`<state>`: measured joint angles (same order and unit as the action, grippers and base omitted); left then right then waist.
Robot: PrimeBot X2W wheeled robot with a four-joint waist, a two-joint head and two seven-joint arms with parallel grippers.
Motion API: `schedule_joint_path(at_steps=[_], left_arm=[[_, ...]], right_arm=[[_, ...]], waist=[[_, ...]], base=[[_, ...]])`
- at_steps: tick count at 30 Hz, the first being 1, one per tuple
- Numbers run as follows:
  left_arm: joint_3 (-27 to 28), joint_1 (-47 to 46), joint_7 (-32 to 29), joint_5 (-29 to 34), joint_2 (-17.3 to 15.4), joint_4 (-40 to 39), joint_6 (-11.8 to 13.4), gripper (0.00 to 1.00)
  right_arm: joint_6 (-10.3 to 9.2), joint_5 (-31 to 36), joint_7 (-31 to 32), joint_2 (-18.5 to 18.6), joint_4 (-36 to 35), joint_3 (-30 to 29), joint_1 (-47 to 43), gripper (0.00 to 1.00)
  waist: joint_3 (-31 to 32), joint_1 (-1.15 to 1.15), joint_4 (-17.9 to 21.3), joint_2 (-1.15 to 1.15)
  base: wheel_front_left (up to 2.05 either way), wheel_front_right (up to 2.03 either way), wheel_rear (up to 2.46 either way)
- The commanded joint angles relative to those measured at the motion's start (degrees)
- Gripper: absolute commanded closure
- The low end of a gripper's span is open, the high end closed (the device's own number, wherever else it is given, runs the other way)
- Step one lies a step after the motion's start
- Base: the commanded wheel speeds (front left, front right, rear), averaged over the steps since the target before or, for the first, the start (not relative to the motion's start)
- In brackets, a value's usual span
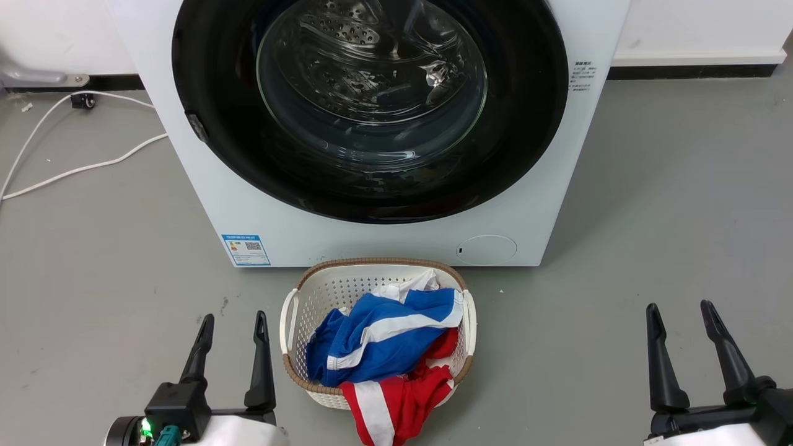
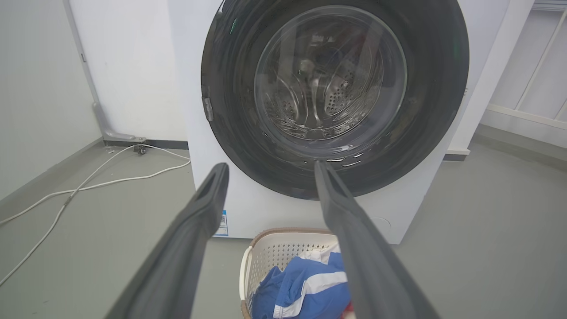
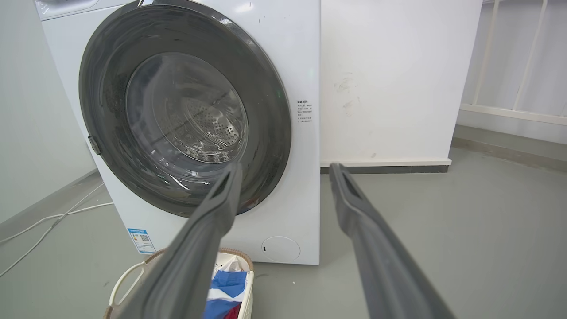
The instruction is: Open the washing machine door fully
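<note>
Washing machine door [image 1: 370, 105] shut flush on the washing machine [image 1: 384, 241], left gripper [image 1: 234, 317] and right gripper [image 1: 678, 306] both spread empty before it. Left wrist view catches a white cable [image 2: 115, 180] on grey floor [image 2: 487, 212] left of the machine; right wrist view, a white wall [image 3: 398, 79] to its right.

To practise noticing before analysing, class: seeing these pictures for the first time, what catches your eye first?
The huge glossy black washing machine door, shut on the white washing machine, dominates the top of the head view, steel drum glinting through its glass. Just before it on the grey floor stands a white laundry basket heaped with blue, red and white clothes.
</note>
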<state>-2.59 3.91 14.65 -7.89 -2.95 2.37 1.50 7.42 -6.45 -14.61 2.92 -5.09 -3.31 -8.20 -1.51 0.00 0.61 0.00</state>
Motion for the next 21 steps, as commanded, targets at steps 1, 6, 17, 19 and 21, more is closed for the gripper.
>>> schedule_joint_path(at_steps=[1, 6, 17, 19, 21], left_arm=[[0.05, 0.54, 0.35, 0.98, 0.04, 0.02, -0.18, 0.0], [-0.23, 0.62, 0.58, 0.28, 0.07, 0.87, 0.27, 0.0], [-0.33, 0.7, 0.58, -0.84, 0.07, 1.9, 0.68, 0.0], [-0.31, 0.72, 0.58, -0.71, 0.07, 1.98, 0.83, 0.0], [-0.34, 0.7, 0.58, -0.7, 0.07, 2.07, 0.94, 0.0]], right_arm=[[0.12, 0.97, -0.45, -0.06, -0.31, -0.03, -0.33, 0.0], [0.12, 1.3, -0.61, -0.07, 0.03, 0.16, -0.67, 0.0], [0.06, -0.06, -0.61, -0.07, 1.22, 0.35, -0.96, 0.0], [0.06, -0.16, -0.61, -0.07, 1.49, 0.44, -1.03, 0.0], [0.06, -0.14, -0.61, -0.07, 1.79, 0.46, -0.96, 0.0]], waist=[[-0.01, 0.0, 0.0, 0.0], [0.06, 0.0, -0.01, 0.0], [0.24, 0.0, -0.08, 0.0], [0.25, 0.0, -0.09, 0.0], [0.21, 0.0, -0.13, 0.0]], base=[[0.0, 0.0, 0.0], [0.0, 0.0, 0.0], [0.0, 0.0, 0.0], [0.0, 0.0, 0.0], [0.0, 0.0, 0.0]])
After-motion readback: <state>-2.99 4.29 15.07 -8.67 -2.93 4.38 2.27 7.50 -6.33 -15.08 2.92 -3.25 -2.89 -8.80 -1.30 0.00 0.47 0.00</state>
